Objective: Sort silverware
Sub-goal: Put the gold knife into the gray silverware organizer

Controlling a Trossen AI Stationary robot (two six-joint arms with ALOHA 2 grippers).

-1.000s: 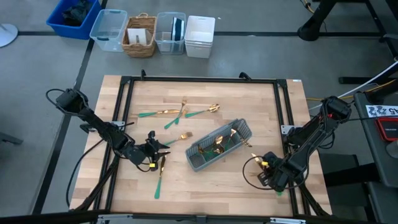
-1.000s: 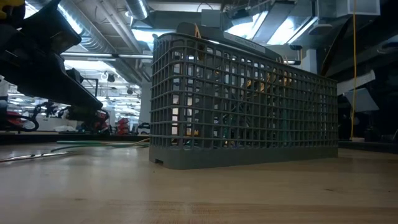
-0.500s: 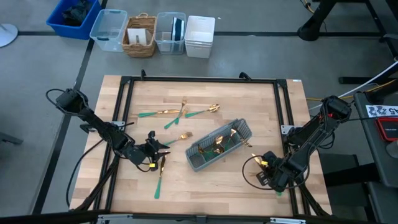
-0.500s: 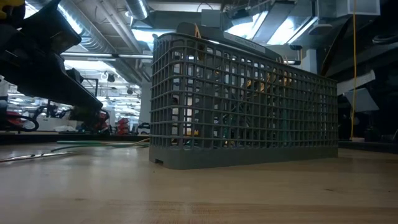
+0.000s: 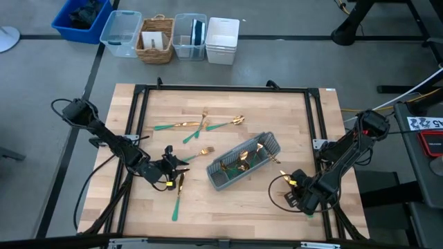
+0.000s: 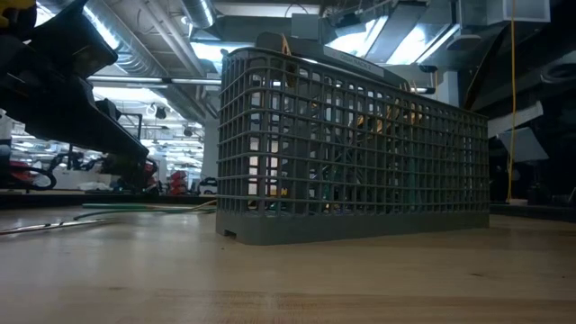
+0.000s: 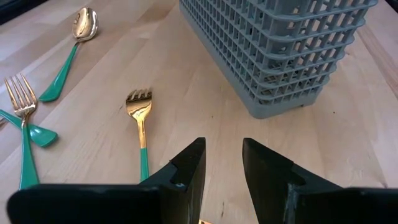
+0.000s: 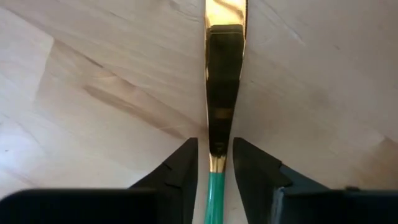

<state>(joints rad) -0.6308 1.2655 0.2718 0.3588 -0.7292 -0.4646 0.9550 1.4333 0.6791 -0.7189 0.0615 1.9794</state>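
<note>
Sorting gold-and-teal silverware into a grey caddy.

High view: caddy (image 5: 243, 162) mid-table, already holding several pieces; 7 or so loose pieces (image 5: 201, 124) left for pickup; left gripper (image 5: 171, 166) low beside them; right gripper (image 5: 293, 194) near the front right edge. Left wrist view: fingers (image 7: 186, 171) parted, empty, lined up beside a fork (image 7: 140, 127). Right wrist view: fingers (image 8: 183, 165) straddling a knife (image 8: 223, 93) lying flat; gripped or not, cannot tell.

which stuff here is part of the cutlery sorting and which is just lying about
Part of the job:
- loose forks and spoons on the table
- fork near the left gripper
- knife between the right gripper jaws
- grey caddy

Lying about:
- blue bin
- clear tubs
- wicker basket
- white tub
</note>
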